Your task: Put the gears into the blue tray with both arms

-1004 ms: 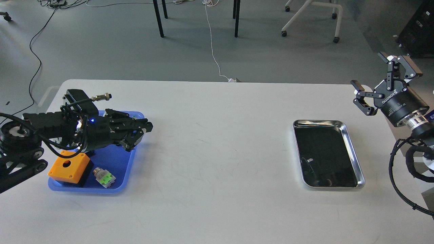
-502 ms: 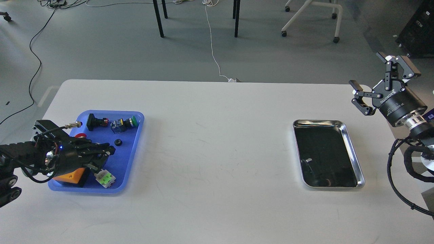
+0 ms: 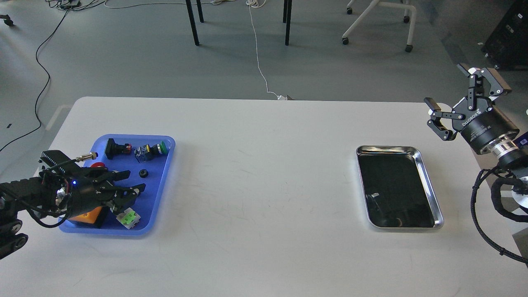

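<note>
The blue tray lies at the table's left side. One small black gear rests on its floor near the middle, lying free. My left gripper reaches in from the left edge, low over the tray, just left of and slightly nearer than the gear. Its fingers are spread and hold nothing. My right gripper hangs at the table's far right corner, raised, with its fingers wide open and empty. No other gear shows.
In the blue tray also lie a red-capped switch, a green-capped switch, an orange box and a green-and-white part. A shiny silver tray with a dark bottom sits at the right.
My left arm has drawn back to the left and nearer, uncovering the gear and the switches at the tray's back. Its fingers have spread a little. The right gripper has barely shifted.
</note>
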